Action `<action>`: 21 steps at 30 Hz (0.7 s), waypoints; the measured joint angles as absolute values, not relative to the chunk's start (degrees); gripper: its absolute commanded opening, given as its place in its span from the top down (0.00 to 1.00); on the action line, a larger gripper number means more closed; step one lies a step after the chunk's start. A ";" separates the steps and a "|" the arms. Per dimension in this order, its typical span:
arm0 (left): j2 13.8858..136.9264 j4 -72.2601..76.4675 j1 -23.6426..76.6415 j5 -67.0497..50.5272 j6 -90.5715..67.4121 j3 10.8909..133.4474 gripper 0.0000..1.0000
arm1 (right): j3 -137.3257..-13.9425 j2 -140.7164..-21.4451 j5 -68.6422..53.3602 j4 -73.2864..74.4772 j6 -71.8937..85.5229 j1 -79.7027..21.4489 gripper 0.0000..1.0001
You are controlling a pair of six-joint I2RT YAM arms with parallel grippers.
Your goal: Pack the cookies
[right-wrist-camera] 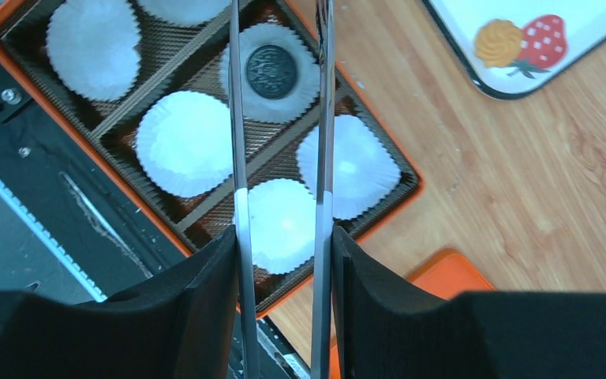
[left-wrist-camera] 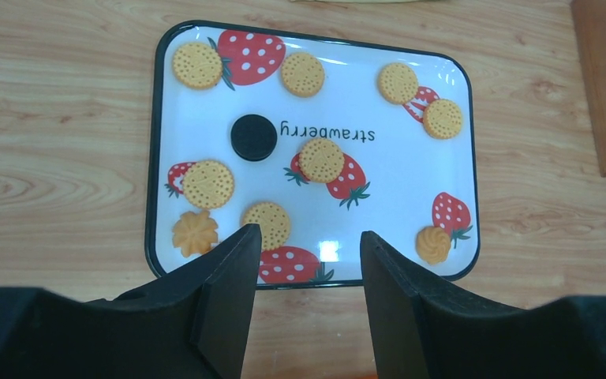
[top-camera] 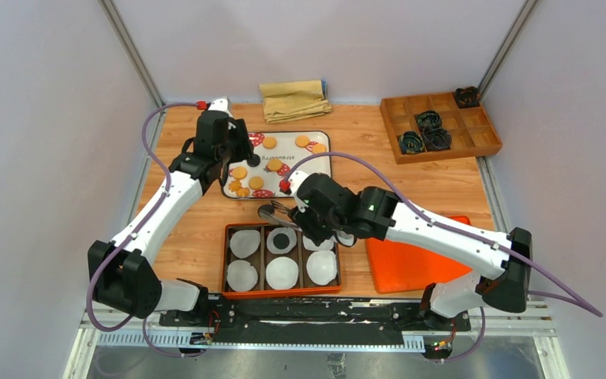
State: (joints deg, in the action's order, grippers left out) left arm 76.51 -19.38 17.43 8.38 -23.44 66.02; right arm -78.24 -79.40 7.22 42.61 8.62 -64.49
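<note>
The left gripper [left-wrist-camera: 309, 237] hung over the near edge of the tray [left-wrist-camera: 205, 87], jaws spread and empty. Golden cookies [left-wrist-camera: 321, 160] and one black cookie [left-wrist-camera: 253, 137] lay on the tray beyond its fingertips. Off the tray's near side, the right gripper [right-wrist-camera: 284, 237] pinched tongs [right-wrist-camera: 237, 118] (blades apart) over a box [top-camera: 226, 260]. A second black cookie [right-wrist-camera: 271, 71] lay in a paper liner [right-wrist-camera: 272, 112], in line between the blades.

Folded tan cloth [top-camera: 294, 100] lies apart from wooden divided box [top-camera: 478, 128].
</note>
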 measured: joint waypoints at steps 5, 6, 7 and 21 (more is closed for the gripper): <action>76.34 -19.51 17.43 8.43 -23.46 66.02 0.43 | -80.14 -83.31 5.43 42.59 8.36 -68.88 1.00; 76.25 -19.53 17.43 8.47 -23.44 66.02 0.43 | -80.27 -84.14 5.06 42.50 8.32 -69.52 1.00; 76.18 -19.62 17.43 8.56 -23.46 66.02 0.43 | -80.38 -85.03 4.58 42.52 8.27 -70.17 1.00; 75.57 -19.92 17.43 9.45 -23.38 66.04 0.42 | -85.86 -92.27 1.02 42.61 6.57 -71.40 0.88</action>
